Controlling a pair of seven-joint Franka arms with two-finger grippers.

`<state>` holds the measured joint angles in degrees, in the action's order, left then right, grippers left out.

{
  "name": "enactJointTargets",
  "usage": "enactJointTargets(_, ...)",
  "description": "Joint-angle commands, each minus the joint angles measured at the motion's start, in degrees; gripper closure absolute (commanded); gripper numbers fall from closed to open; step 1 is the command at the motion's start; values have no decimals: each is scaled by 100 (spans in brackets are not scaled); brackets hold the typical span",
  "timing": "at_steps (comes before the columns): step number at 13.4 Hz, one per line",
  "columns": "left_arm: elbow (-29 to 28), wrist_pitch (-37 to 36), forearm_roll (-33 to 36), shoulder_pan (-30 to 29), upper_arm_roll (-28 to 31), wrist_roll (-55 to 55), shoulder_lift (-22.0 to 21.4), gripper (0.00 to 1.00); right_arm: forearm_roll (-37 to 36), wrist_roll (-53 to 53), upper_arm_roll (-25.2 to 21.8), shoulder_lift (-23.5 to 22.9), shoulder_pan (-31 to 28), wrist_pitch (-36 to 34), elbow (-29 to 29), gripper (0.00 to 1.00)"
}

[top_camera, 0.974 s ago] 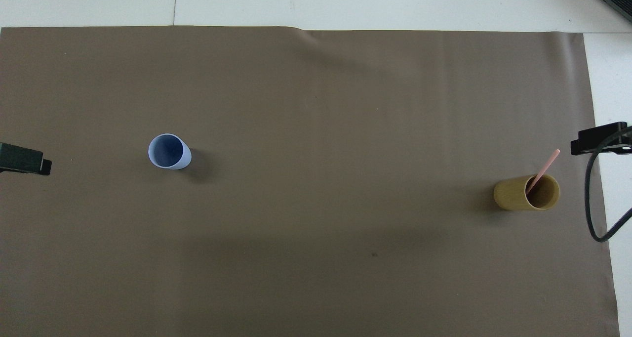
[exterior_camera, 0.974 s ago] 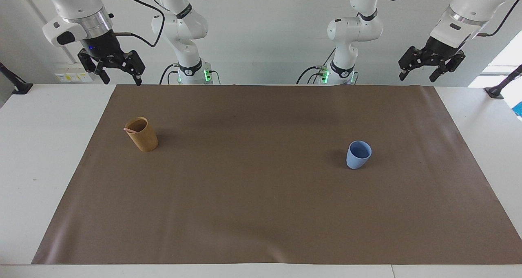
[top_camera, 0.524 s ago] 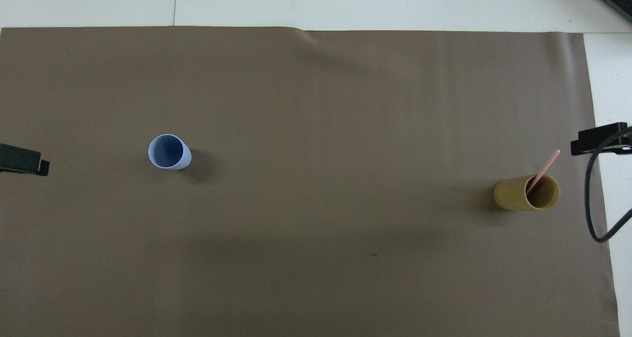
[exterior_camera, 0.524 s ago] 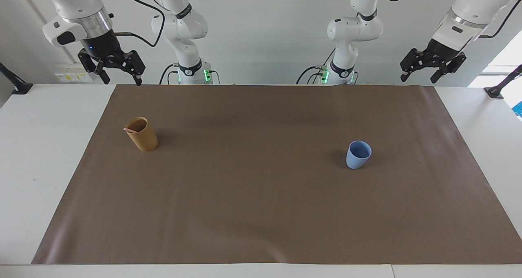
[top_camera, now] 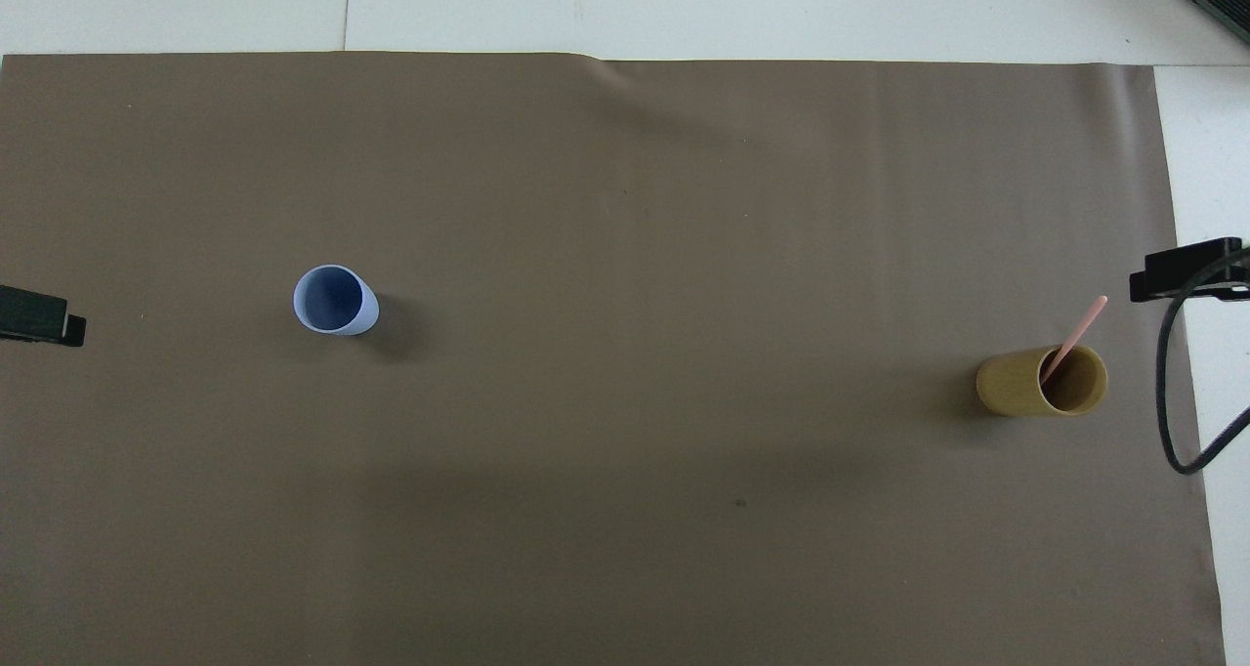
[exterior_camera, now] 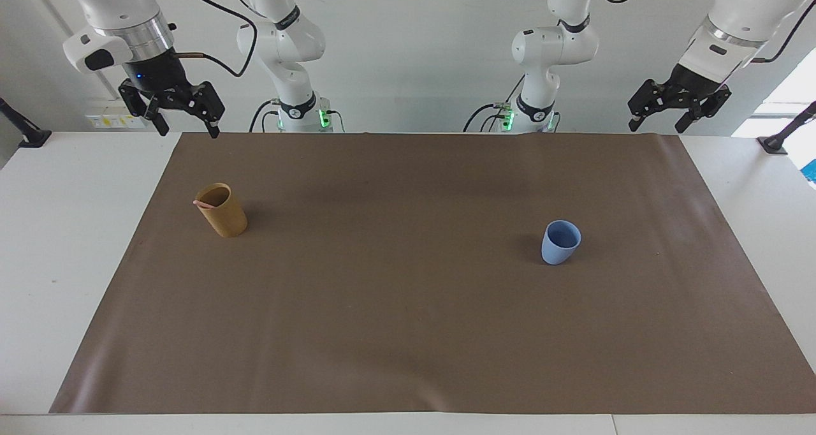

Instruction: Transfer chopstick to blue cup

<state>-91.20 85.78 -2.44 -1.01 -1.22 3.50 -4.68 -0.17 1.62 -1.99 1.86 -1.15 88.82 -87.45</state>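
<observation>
Chopstick (top_camera: 1074, 335) is mostly hidden from me: it stands slanted in the tan cup (top_camera: 1041, 381), its lower part lost inside, and in the facing view I see only a pink tip at the rim. That cup stands upright on the brown mat (exterior_camera: 408, 333) toward the right arm's end of the table. The blue cup (exterior_camera: 561, 242) stands upright and empty toward the left arm's end, well apart from the tan one.

In the overhead view each gripper is cut off at the frame edge, so I get just a dark tip of each.

Since a second ago the left gripper (exterior_camera: 660, 124) has dipped and drawn back slightly; the right gripper (exterior_camera: 185, 127) has shifted sideways a touch. Both cups and the stick have stayed put.

Both grippers hang in the air at the mat's robot-side corners, jaws apart, holding nothing.
</observation>
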Motion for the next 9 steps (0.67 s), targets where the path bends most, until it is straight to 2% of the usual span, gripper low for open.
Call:
enactJointTargets(1,-424,578,33,22,-18,-86,-15,0,-36,-127,6,-255,-104,126,79,0)
enactJointTargets(4,-557,1045,6,162,-27,-252,230,0,-36,-171,-3,-308,-105,530,36,0)
enactJointTargets(7,-679,1607,6,198,-27,-473,573,0,-45,-180,-20,-300,-122,531,0,0)
enactJointTargets(9,-1204,2273,6,268,-27,-490,688,0,-45,-145,-20,-256,-113,444,-70,0)
